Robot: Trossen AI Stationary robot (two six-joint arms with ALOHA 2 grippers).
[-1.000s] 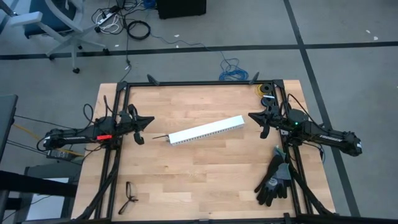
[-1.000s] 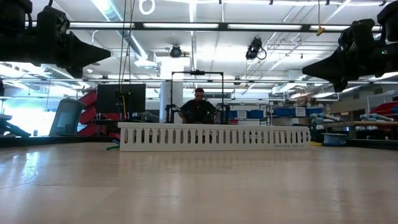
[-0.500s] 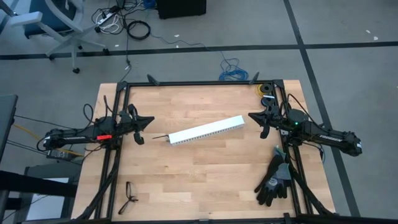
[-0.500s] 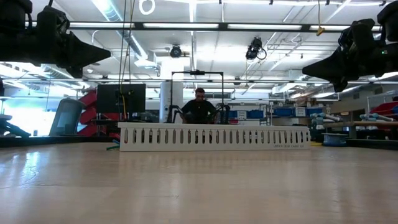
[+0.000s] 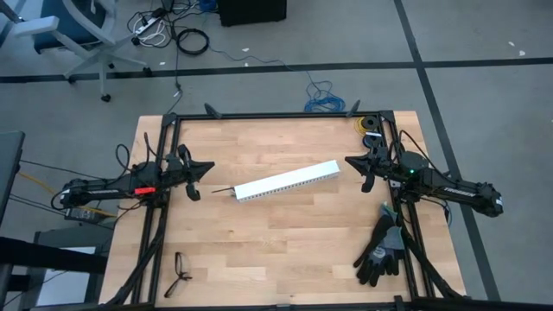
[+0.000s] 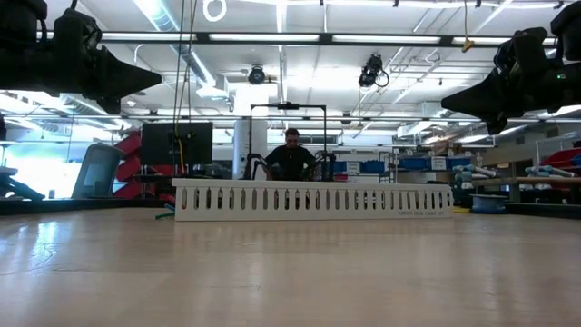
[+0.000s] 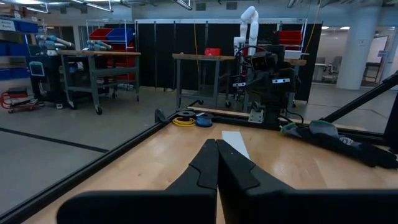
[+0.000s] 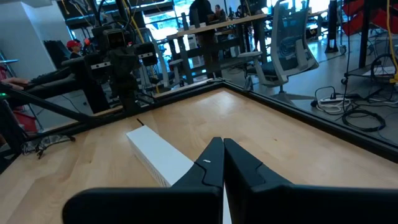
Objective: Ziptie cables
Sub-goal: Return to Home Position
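Covered white duct (image 5: 285, 181) lies slantwise at middle of worktop (image 5: 285, 259) — a cable end sticks out of its left end, the rest presumably shut inside. Left pincer (image 5: 207, 167) near left edge, right pincer (image 5: 349, 161) near right edge. Both closed, empty, well apart from duct — parked clear, job looks done.

Wooden table (image 5: 276, 250): white duct (image 5: 287, 180), gloves (image 5: 380, 250).
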